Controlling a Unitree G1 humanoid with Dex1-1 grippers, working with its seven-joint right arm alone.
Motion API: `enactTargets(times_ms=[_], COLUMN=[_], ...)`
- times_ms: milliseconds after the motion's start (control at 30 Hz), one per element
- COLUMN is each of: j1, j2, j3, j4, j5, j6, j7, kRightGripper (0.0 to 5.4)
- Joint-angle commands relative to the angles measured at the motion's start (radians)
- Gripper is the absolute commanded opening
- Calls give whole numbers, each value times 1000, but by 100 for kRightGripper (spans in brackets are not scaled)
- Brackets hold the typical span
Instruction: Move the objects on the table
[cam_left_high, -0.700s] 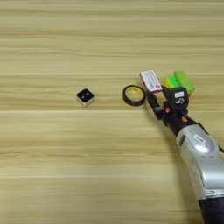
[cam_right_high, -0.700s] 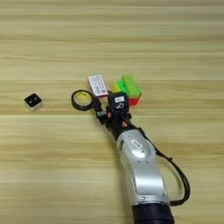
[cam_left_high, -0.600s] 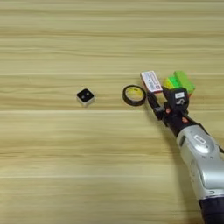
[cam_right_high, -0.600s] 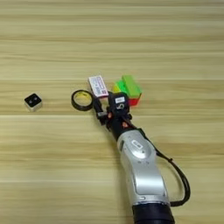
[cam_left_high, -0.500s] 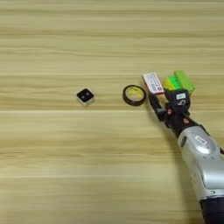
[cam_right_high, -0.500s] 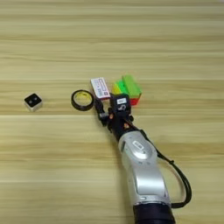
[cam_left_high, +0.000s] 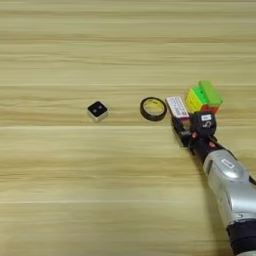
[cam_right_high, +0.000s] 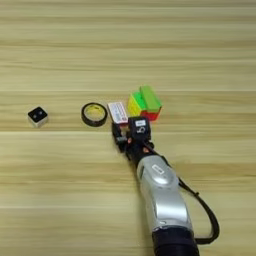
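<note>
Four small objects lie in a row across the middle of the wooden table (cam_left_high: 75, 190): at far left the white cube (cam_left_high: 97, 110) with its black two-dot top, well apart from the black-yellow tape ring (cam_left_high: 153, 108), then just to the ring's right the white-red flat box (cam_left_high: 177, 107), and at right the multicoloured puzzle cube (cam_right_high: 141, 106) with the bright green bar (cam_right_high: 150, 97) lying on its top. The silver forearm (cam_right_high: 162, 197) enters from the near edge, and the right gripper (cam_right_high: 129, 131) sits just nearer than the flat box and the puzzle cube, its black fingers (cam_left_high: 179, 131) pointing toward the box's near end. Those fingers are partly open.
</note>
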Motion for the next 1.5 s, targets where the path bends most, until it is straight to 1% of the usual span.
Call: enactTargets(times_ms=[33, 67, 267, 400, 467, 567, 700, 833, 933, 1000, 1100, 1200, 1400, 1500], j1=[-74, -75, -74, -49, -33, -9, 14, 25, 14, -4, -33, -65, -148, -175], j2=[-24, -24, -21, -14, -9, -1, 9, 21, 32, 43, 54, 62, 90, 105], j3=[-13, -12, -9, 0, 13, 36, 65, 105, 150, 193, 232, 253, 307, 331], j4=[7, 13, -3, -90, -141, -216, -276, -299, -293, -276, -241, -198, -73, -43], j5=[-1, -3, -7, -7, -9, -11, -9, -10, -19, -31, -36, -36, -63, -67], j6=[-40, -42, -51, -61, -63, -61, -46, -40, -38, -36, -29, -17, -26, -30], j7=[-16, -17, -22, -25, -24, -18, -8, 11, 32, 50, 74, 97, 132, 152], kRightGripper=[208, 237, 299, 343, 373, 398, 441, 481, 508, 538, 538, 538, 538, 538])
